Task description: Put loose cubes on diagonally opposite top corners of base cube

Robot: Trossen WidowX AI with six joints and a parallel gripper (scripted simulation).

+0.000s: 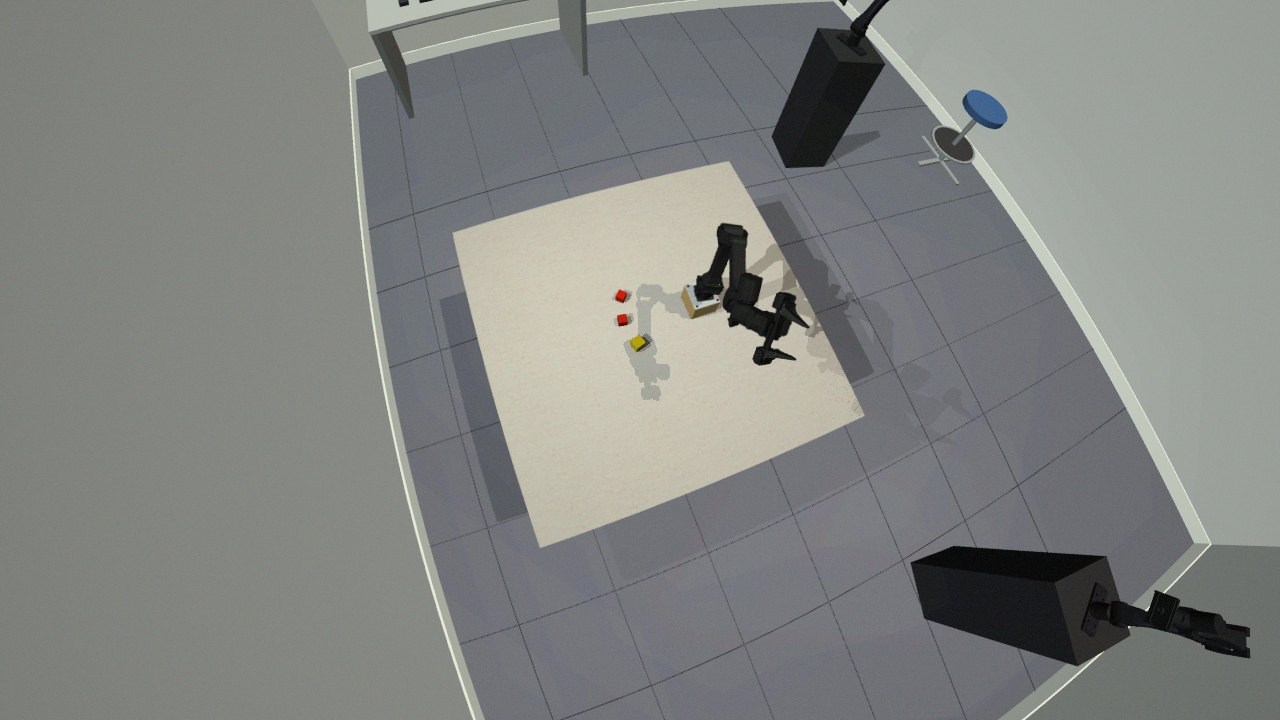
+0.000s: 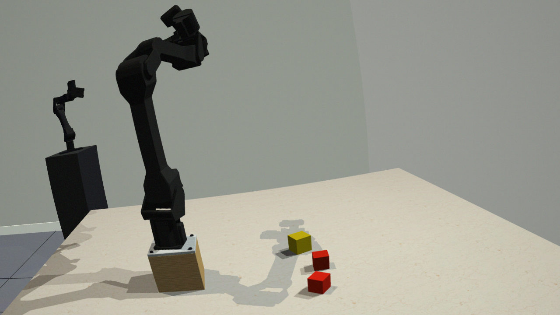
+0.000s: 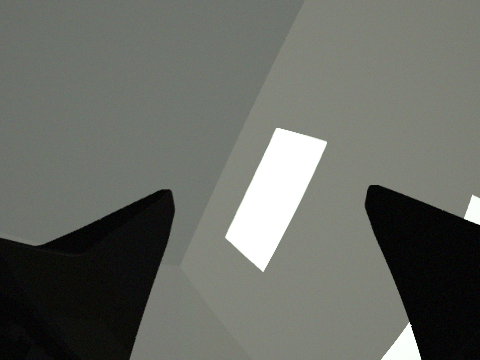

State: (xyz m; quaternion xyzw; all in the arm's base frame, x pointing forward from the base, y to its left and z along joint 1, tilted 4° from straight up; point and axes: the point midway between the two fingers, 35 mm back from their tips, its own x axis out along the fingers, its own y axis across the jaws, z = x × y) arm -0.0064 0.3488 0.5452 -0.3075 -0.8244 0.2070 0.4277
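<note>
The yellow base cube (image 1: 638,342) (image 2: 299,241) stands on the beige table (image 1: 572,447) (image 2: 411,235). Two smaller red cubes lie loose on the table beside it: one (image 1: 622,319) (image 2: 320,259) close to the yellow cube, the other (image 1: 621,294) (image 2: 318,281) a little further along. My gripper (image 1: 785,334) (image 2: 180,17) (image 3: 272,198) is open and empty. It is raised high on the far side of my arm's base, away from the cubes, and points up; the wrist view shows only wall, ceiling and my two spread fingers.
My arm stands on a wooden block (image 1: 696,302) (image 2: 178,270) on the table. On the floor stand two black pedestals (image 1: 823,98) (image 1: 1011,600) (image 2: 74,183) carrying other arms, a blue stool (image 1: 982,109) and a grey desk (image 1: 393,26).
</note>
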